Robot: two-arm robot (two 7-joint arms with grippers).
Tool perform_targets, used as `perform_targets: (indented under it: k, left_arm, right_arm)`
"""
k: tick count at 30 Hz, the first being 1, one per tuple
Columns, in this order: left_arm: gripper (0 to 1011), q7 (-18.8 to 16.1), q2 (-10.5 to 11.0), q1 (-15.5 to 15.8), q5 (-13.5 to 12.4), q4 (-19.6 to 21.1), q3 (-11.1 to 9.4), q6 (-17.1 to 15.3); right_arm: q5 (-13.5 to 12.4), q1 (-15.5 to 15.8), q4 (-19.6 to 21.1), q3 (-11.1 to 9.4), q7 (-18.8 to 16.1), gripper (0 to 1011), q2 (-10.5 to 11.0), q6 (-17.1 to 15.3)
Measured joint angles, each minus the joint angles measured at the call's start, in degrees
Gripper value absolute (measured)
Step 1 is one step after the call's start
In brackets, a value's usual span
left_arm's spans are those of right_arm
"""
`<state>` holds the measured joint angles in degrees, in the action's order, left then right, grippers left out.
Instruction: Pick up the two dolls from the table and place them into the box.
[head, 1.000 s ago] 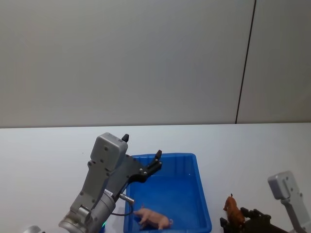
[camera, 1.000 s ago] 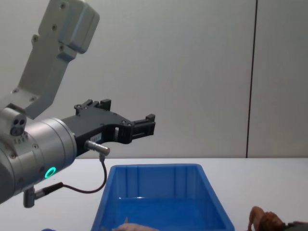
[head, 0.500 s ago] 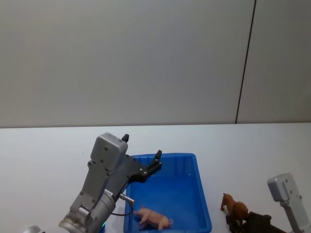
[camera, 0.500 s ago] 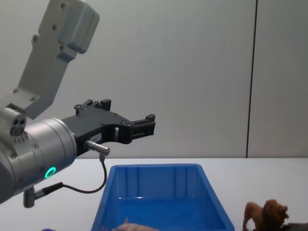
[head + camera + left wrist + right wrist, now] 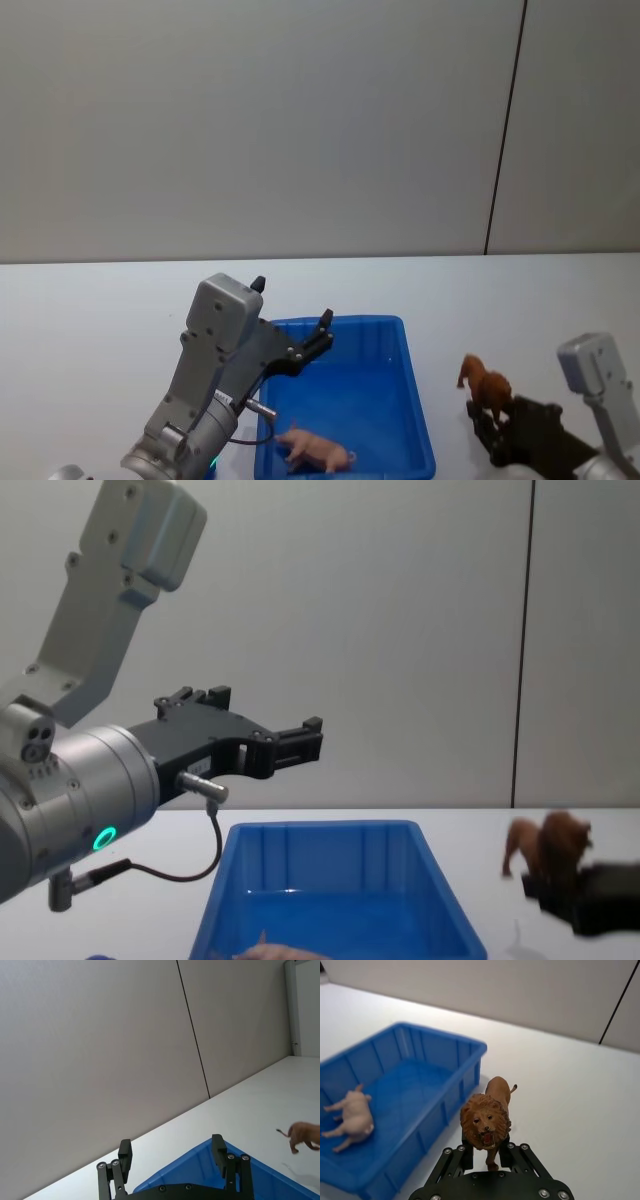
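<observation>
Saw the brown lion doll (image 5: 485, 1112) clamped upright in the right gripper (image 5: 487, 1155), clear of the table (image 5: 100, 300) off the blue box (image 5: 320, 826)'s right rim, the left gripper (image 5: 171, 1146) spread empty above its far-left corner, the pink pig doll (image 5: 318, 449) lying inside by its near rim.

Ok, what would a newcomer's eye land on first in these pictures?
The brown lion, clamped in the right gripper and held above the white table just right of the blue box. Next, the pink pig lying inside that box, with the open left gripper hovering over the box's left side.
</observation>
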<state>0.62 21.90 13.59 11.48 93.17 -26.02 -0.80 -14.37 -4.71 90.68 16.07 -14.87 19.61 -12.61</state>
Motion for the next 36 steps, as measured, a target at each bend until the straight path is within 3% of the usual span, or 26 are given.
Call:
perform_targets:
  k: [12, 21, 23, 29, 36]
  left_arm:
    - [1001, 0.00, 0.00, 0.00, 0.00, 0.00, 0.00, 0.00]
    - [1001, 0.00, 0.00, 0.00, 0.00, 0.00, 0.00, 0.00]
    - [1001, 0.00, 0.00, 0.00, 0.00, 0.00, 0.00, 0.00]
    - [1001, 0.00, 0.00, 0.00, 0.00, 0.00, 0.00, 0.00]
    - [1001, 0.00, 0.00, 0.00, 0.00, 0.00, 0.00, 0.00]
  right_arm:
    - [0.25, -3.18, 2.82, 0.02, -3.73, 270, -1.28, 1.60]
    - [-0.35, -7.20, 1.22, 0.99, -8.32, 268, -3.83, -0.84]
    - [-0.52, -8.27, 0.21, 1.33, -9.28, 299, -4.61, -1.81]
    - [-0.65, -10.63, -3.14, 2.27, -11.41, 523, -6.41, -3.95]
    - [-0.55, -12.04, -5.91, 2.69, -12.96, 723, -7.23, -4.87]
